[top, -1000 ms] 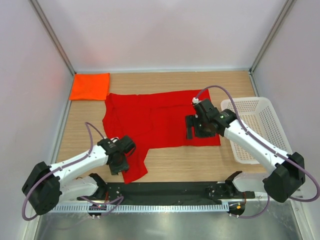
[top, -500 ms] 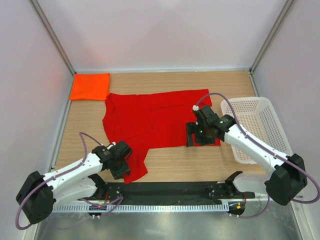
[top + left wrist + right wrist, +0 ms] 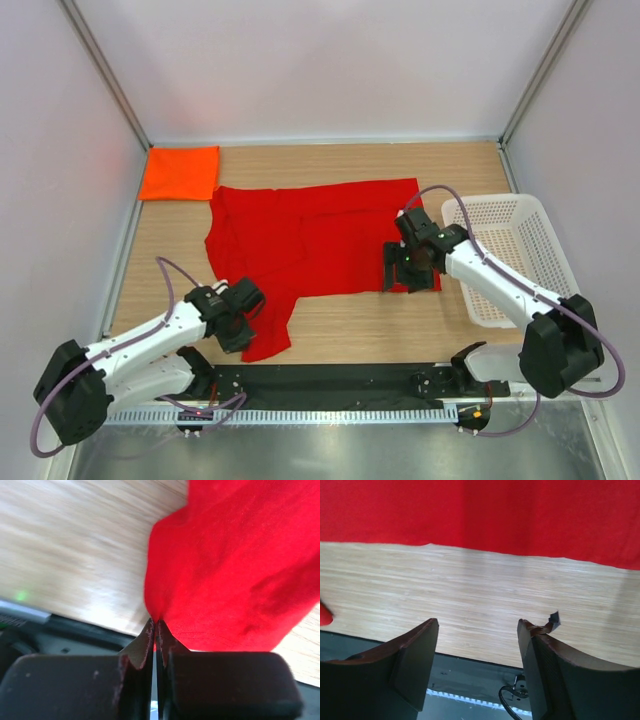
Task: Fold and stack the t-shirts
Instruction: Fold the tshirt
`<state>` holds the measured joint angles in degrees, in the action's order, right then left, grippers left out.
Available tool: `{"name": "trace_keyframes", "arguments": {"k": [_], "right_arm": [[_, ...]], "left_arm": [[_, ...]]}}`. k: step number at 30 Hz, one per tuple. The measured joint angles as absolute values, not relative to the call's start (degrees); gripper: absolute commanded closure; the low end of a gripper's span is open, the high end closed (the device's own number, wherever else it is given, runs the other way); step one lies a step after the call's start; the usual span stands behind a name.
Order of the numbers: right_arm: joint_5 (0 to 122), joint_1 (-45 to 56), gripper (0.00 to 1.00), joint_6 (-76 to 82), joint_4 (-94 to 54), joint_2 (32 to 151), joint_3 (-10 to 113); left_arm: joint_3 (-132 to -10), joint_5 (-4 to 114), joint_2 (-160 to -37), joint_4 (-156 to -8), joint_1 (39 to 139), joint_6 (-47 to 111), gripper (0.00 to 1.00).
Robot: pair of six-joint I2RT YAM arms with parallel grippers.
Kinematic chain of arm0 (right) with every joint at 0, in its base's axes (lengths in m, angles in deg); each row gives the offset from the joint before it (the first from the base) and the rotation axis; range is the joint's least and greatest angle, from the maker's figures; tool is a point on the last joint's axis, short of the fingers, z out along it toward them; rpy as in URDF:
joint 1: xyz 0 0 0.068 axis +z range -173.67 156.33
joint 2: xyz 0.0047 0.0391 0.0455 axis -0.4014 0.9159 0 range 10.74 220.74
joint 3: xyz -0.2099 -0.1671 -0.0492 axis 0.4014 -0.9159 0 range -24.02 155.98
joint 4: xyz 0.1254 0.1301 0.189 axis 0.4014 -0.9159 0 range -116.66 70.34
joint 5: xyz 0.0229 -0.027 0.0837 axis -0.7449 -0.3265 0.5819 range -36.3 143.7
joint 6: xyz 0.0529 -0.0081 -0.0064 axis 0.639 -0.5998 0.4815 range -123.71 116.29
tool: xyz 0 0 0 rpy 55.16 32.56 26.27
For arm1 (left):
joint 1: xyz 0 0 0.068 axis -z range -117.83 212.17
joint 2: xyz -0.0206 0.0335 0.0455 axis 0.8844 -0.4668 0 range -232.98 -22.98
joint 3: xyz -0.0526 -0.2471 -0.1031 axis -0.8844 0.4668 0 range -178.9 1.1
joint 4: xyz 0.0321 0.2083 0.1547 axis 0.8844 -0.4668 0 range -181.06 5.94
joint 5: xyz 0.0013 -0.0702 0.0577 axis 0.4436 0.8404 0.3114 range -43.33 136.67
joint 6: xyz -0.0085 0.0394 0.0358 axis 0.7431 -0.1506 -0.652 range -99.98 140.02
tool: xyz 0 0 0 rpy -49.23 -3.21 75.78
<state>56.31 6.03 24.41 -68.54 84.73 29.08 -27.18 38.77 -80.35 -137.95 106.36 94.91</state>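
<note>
While the left gripper [image 3: 237, 325] sits well to the left of the white mesh basket [image 3: 490, 198], its fingers [image 3: 142, 645] are pressed together with a fold of the red t-shirt [image 3: 310, 240] pinched right at their tips. That's the near-left flap of the shirt, and in the left wrist view the cloth bunches up from the pinch point and drapes away over the wooden table [image 3: 400, 320].

The red shirt itself lies spread out flat just to the left of the basket, with its right edge close beside the basket's wall. Over there the right gripper [image 3: 408, 270] hovers at the shirt's near-right corner, just left of the basket. Its jaws stand apart and hold nothing: bare wood shows between them in the right wrist view, and the shirt's hem runs straight across just beyond the fingertips.

The orange t-shirt [image 3: 180, 172] lies folded into a neat rectangle, far to the left of the basket and a little farther back.
</note>
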Motion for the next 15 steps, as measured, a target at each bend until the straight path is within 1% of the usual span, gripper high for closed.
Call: {"name": "trace_keyframes", "arguments": {"k": [3,7,15], "right_arm": [[56.2,1.59,0.34,24.52,-68.94,85.98,28.9],[54.01,-3.35,0.36,24.01,-69.44,86.94,28.64],[49.9,-3.48,0.38,22.22,-69.02,91.97,28.62]], "left_arm": [[-29.86,36.06,-78.45,-142.48,106.36,95.7,1.0],[-33.76,31.71,-75.17,-148.42,106.36,97.16,1.0],[-37.6,26.93,-71.65,-156.0,106.36,99.76,1.0]]}}
